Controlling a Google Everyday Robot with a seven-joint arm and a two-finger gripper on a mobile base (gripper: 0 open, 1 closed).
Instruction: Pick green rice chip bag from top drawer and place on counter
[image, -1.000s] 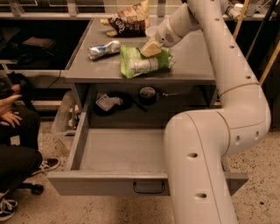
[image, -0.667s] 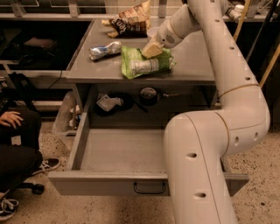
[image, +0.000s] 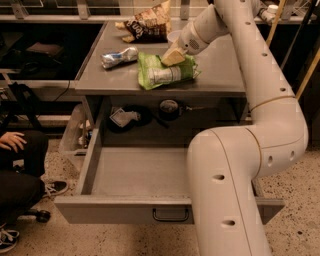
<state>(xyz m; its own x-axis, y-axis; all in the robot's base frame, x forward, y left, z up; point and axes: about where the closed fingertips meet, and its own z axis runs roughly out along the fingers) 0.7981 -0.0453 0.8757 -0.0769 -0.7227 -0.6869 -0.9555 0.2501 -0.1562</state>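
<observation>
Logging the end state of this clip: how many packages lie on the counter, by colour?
Green: 1, the green bag, with the gripper at the middle of its back edge.
Brown: 1, the chip bag.
Silver: 1, the crumpled pack.
Total: 3, all on the counter.

Counter (image: 220, 65): one green bag (image: 162, 75), one brown bag (image: 150, 22) at the back edge, one silver packet (image: 119, 56) toward the left edge. One drawer (image: 135, 172), open. One gripper (image: 174, 57), over the green bag.
</observation>
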